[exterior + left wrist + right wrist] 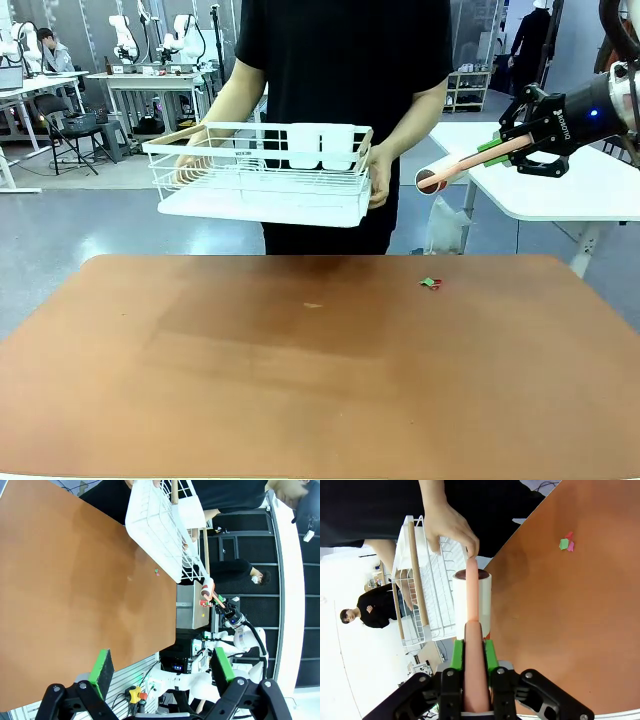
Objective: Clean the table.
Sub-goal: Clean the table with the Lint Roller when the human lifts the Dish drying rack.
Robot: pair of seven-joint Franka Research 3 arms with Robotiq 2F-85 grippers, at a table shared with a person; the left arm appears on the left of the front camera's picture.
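Observation:
The reddish-brown table (300,400) spreads across the front view. Small red and green scraps (430,284) lie near its far right edge, also seen as scraps (566,542) in the right wrist view. My right gripper (497,150) hangs above the table's far right corner, shut on the pink handle of a lint roller (450,172). Its white roll (472,602) points toward the person. The left wrist view has my left gripper (162,669) open with nothing between its green pads, off the table's (60,580) edge.
A person at the far side holds a white wire rack (265,175) in both hands above the table's far edge; the roller's tip is close to one hand (451,526). A tiny pale fleck (313,305) lies mid-table. A white side table (560,185) stands at the right.

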